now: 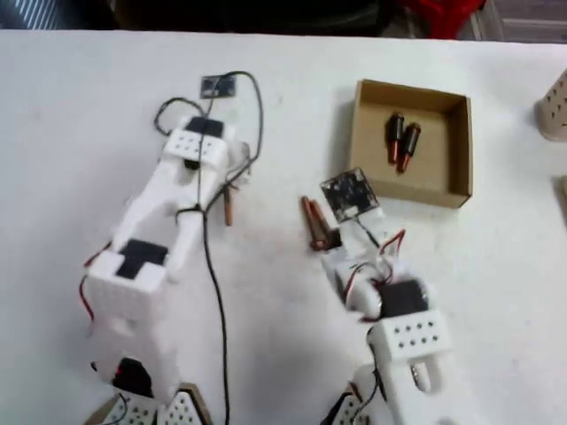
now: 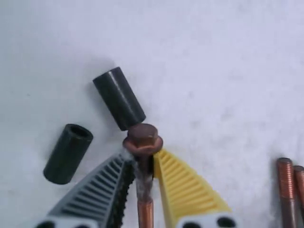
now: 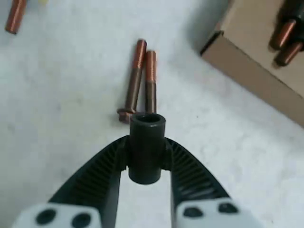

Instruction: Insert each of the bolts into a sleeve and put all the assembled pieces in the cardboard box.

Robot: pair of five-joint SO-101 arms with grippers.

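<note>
Left gripper point(image 2: 142, 157): closed down on a copper bolt point(image 2: 142, 139); grey finger one side, yellow finger point(image 2: 183, 183) the other; grip sits on the shank just under the flanged hex head; head pokes out past the fingertips.
High view: same bolt point(image 1: 229, 210) hangs from the end of the left arm point(image 1: 168, 212), left of table centre.

Two black sleeves lie loose on the white table point(image 1: 80, 115) just beyond the left gripper; first sleeve point(image 2: 118, 97) lies slantwise, one end right at the bolt head, contact not clear; second sleeve point(image 2: 68, 153) lies beside the grey finger, apart from the first, open bore showing.

Right gripper point(image 3: 146, 152): narrowly open, both dark fingers pressed against a third black sleeve point(image 3: 146, 130); sleeve held across the tips, open end facing the camera.
Just past that sleeve, a pair of loose bolts point(image 3: 142, 76) lies side by side on the table, shanks touching or nearly so; one hex head sits near the sleeve's rim.
High view: the pair point(image 1: 312, 221) lies between the two arms, right by the right arm point(image 1: 399, 328); the left wrist view catches their threaded ends point(image 2: 285, 190) at its edge.

Cardboard box point(image 1: 443, 164): open top, on the table beyond the right gripper, well apart from the left arm; two assembled pieces point(image 1: 395, 137) lie inside, side by side, dark sleeve over copper; box wall point(image 3: 247, 66) and the pieces point(image 3: 284, 34) also show from the right wrist.
</note>
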